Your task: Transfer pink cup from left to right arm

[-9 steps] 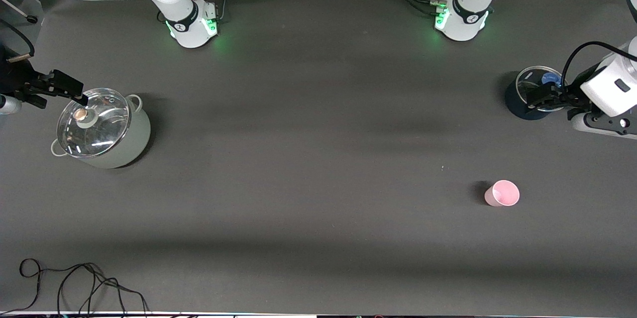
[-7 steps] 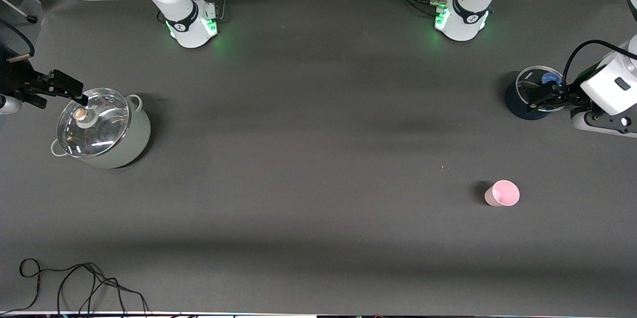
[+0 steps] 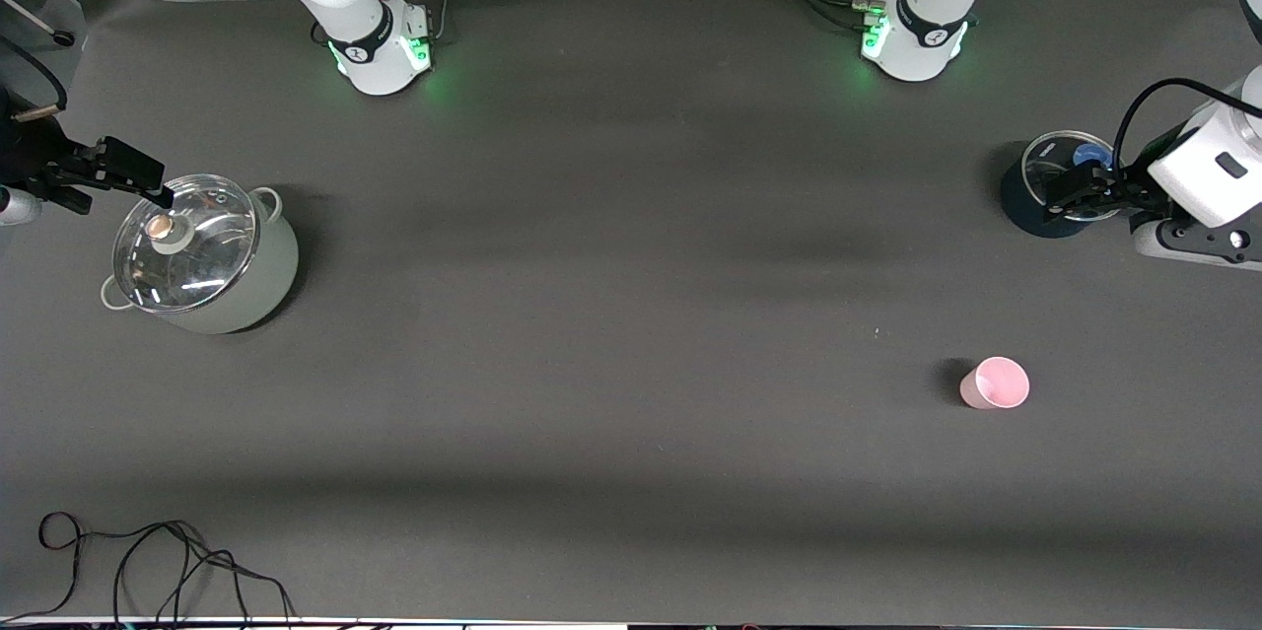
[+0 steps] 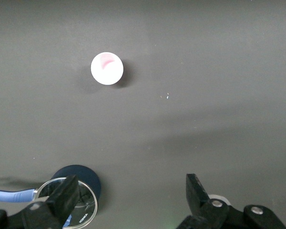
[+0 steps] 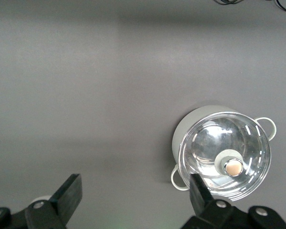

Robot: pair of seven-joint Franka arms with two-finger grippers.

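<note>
Front view: left claw (image 3: 1070, 196) still; pink cup (image 3: 995, 384) unmoved.

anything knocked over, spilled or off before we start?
Nothing stands out. The pink cup stands upright, alone on the table; both pots keep their glass lids. The left gripper and right gripper are open and empty.

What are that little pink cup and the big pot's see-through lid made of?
The small pale-pink cup looks like matte plastic: even colour, no shine. The clear domed lid on the pale grey-green pot seems to be glass, showing bright reflections and a metal rim.
</note>
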